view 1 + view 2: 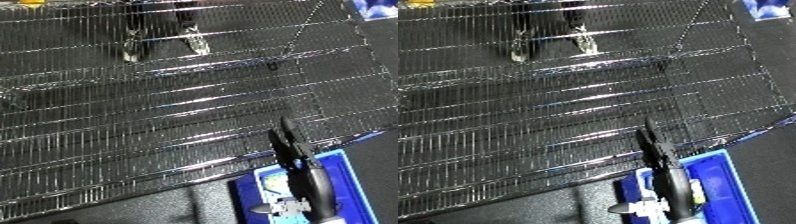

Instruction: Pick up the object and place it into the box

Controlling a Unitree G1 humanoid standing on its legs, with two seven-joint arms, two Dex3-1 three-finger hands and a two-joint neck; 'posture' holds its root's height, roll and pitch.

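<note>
Right hand (306,172), fingers straight and holding nothing, is over the blue bin (342,172) beside the wire shelf (178,100). Risk: fingertips snagging mesh.

A silver wire-mesh shelf (178,110) fills most of the frame, its thin metal rods forming a fine grid that catches pale glints against the dark beneath. At the lower right sits a bright blue plastic bin (342,170) with a paler blue interior. Over it reaches the black hand (298,167), glossy, with a silver-white wrist piece (289,206) at the bottom edge. The lower left is a dark charcoal surface (151,205).
</note>
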